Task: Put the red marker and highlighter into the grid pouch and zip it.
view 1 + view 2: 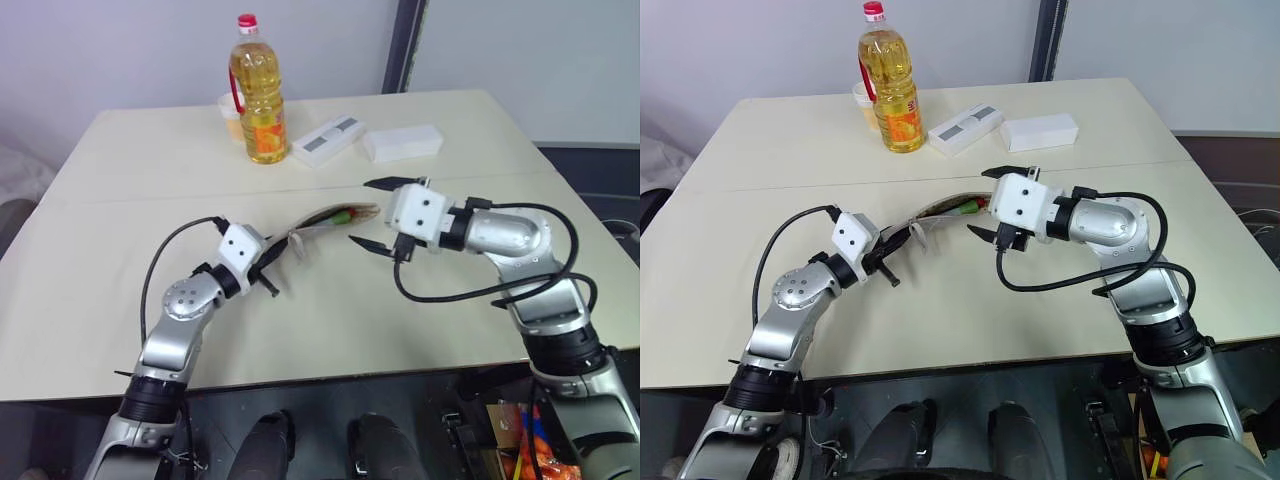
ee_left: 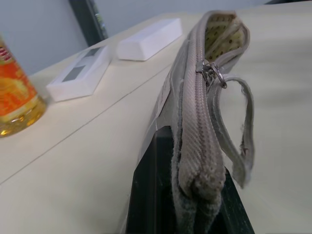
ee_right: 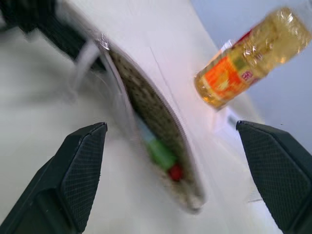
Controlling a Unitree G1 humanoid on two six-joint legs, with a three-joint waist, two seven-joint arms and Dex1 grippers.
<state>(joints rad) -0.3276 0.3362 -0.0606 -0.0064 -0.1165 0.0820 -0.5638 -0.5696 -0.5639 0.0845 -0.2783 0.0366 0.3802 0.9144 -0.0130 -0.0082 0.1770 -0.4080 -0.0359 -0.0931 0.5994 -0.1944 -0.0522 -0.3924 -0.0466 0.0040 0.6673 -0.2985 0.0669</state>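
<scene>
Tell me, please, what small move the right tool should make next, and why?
Probably bring the open right tool to the zipper pull and close on it. The highlighter and red marker already lie inside the grid pouch, whose mouth gapes open, while the left tool pinches the pouch's end, so zipping looks like all that remains.

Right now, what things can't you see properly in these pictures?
- Red marker: right wrist view, just a red tip shows; the grid pouch hides the rest.
- Highlighter: same view, blurred, its cap too smeared to make out.
- Left end effector: left wrist view, shut on the pouch, whose fabric covers the fingertips.
- Oil bottle: left wrist view, cut off by the edge.
</scene>
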